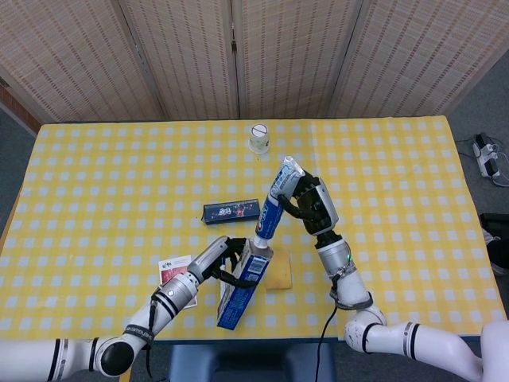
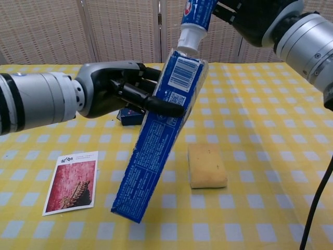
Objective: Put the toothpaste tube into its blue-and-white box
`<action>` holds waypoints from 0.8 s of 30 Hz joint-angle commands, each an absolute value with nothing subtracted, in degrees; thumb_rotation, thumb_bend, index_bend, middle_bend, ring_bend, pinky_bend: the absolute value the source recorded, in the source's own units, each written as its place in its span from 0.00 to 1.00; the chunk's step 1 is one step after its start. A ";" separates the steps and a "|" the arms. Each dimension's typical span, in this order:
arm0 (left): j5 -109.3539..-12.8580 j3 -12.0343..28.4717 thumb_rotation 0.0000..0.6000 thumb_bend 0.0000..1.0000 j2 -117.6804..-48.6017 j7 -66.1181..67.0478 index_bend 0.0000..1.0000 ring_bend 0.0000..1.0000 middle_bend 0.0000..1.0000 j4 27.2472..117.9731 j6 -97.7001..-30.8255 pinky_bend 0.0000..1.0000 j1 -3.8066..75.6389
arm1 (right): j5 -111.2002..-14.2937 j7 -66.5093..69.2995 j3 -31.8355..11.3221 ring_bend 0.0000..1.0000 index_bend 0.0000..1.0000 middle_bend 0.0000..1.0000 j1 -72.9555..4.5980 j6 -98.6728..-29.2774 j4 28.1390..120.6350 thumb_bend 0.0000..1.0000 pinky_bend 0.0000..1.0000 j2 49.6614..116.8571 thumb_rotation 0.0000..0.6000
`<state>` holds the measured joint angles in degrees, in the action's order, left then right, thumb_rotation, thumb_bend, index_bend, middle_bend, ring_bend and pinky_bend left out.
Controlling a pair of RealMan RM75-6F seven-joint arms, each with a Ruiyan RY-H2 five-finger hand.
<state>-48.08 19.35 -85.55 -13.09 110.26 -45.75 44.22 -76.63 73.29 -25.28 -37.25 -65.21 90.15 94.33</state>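
above the sponge (image 2: 207, 165), toothpaste tube (image 2: 193, 23) cap meets box (image 2: 163, 132) mouth (both held).

A table (image 1: 119, 167) stands in the room. A yellow and white checked cloth (image 1: 382, 159) covers its whole top. Behind the table is a folding screen (image 1: 238, 56) made of woven tan panels. Thin dark posts (image 1: 235, 56) stand between the panels. The floor (image 1: 485, 103) is gray and shows on both sides of the table. On the right, a white power strip (image 1: 485, 155) with cords lies on the floor. At the far left, a strip of red brick (image 1: 17, 107) shows low by the screen. The light is soft and even.
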 commanded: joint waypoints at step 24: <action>-46.76 22.05 1.00 0.15 -85.30 -18.99 0.53 0.51 0.58 106.53 -45.32 0.63 44.49 | -74.74 75.90 -25.08 0.66 0.79 0.61 -40.54 -58.32 83.46 0.34 0.56 96.72 1.00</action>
